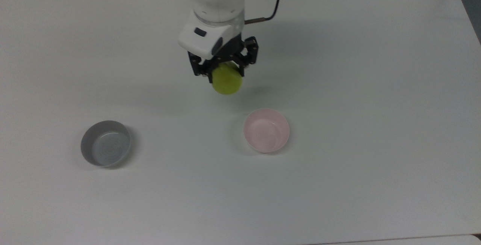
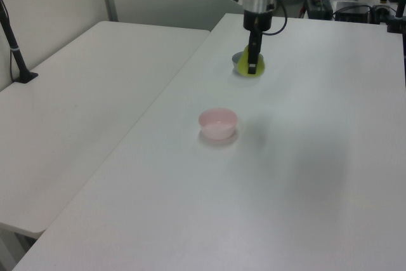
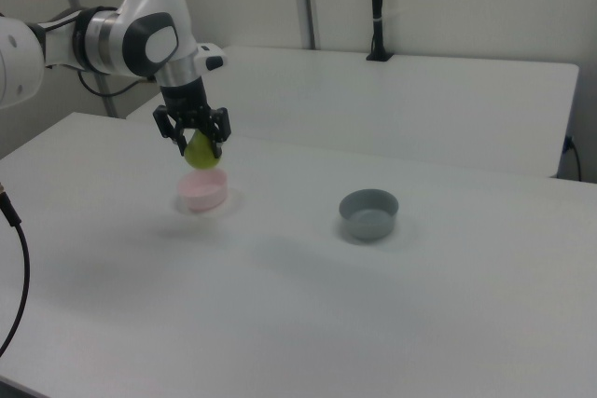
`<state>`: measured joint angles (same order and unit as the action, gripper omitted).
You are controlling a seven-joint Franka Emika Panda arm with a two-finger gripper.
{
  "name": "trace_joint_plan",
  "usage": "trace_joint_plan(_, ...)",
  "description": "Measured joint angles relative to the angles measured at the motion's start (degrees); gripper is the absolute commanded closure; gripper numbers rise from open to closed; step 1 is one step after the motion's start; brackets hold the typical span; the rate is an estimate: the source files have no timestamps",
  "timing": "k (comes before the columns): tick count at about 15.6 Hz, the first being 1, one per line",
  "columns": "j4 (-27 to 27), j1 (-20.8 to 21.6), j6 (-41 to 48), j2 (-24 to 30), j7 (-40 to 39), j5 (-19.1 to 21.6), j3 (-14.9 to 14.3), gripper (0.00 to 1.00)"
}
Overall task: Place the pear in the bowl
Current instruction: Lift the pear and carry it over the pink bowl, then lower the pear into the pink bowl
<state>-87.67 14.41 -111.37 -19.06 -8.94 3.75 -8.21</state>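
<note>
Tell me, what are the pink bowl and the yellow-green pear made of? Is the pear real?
The pink bowl looks like glazed ceramic or hard plastic: its inside is smooth and shiny with soft light streaks, but the look alone can't settle which. The pear, held in the gripper, has an even, matte yellow-green skin without spots, so it may be a plastic or foam toy fruit, though I can't be sure.

**Three cameras around one white table**

The top view looks steeply down from close above the wide white tabletop (image 1: 357,68). The left view and right view stand farther back at opposite ends, higher than the table, angled down. All three share the small glossy pale pink bowl (image 1: 266,130) (image 2: 217,123) (image 3: 202,191) and the small round grey bowl (image 1: 106,143) (image 2: 240,63) (image 3: 368,213).
</note>
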Motion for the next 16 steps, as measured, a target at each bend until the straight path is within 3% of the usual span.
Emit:
trace_joint_plan(4, 0.92, 4.05, -9.99, -2.66, 7.17, 0.17, -0.36, 0.65)
trace_joint_plan(16, 2.31, 7.67, -12.53, -9.44, 7.54, 0.16, -1.77, 0.59)
